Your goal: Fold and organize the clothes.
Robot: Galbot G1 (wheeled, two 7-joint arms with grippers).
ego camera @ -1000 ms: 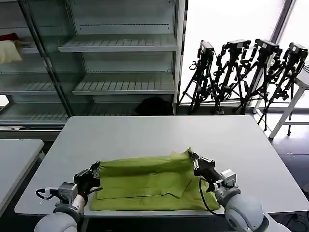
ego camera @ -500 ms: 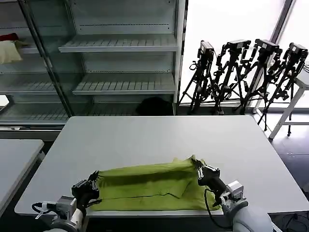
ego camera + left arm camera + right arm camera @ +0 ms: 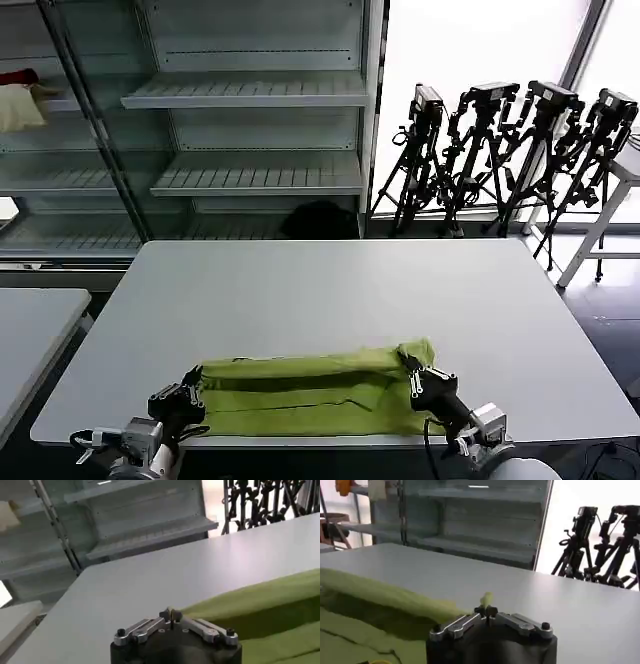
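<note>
- From the head camera I see both arms cut off at the lower edge.
- The left gripper (image 3: pixel 192 385) has its jaws closed, pinching one end of the shirt (image 3: pixel 310 392).
- The right gripper (image 3: pixel 410 372) has its jaws closed on the other end.
- Between both jaws the shirt lies as a long folded band on the table (image 3: pixel 330 285), at its near edge.

A pale grey table (image 3: pixel 300 280) fills the middle of the head view. At ten o'clock stands a glass-fronted shelving unit (image 3: pixel 240 120) with bare slatted white shelves. At nine o'clock a cream and red cloth bundle (image 3: pixel 20 100) sits on a shelf. At two o'clock black camera tripods (image 3: pixel 510 150) lean against a bright window (image 3: pixel 470 50). A second table's corner (image 3: pixel 30 330) shows at eight o'clock.
</note>
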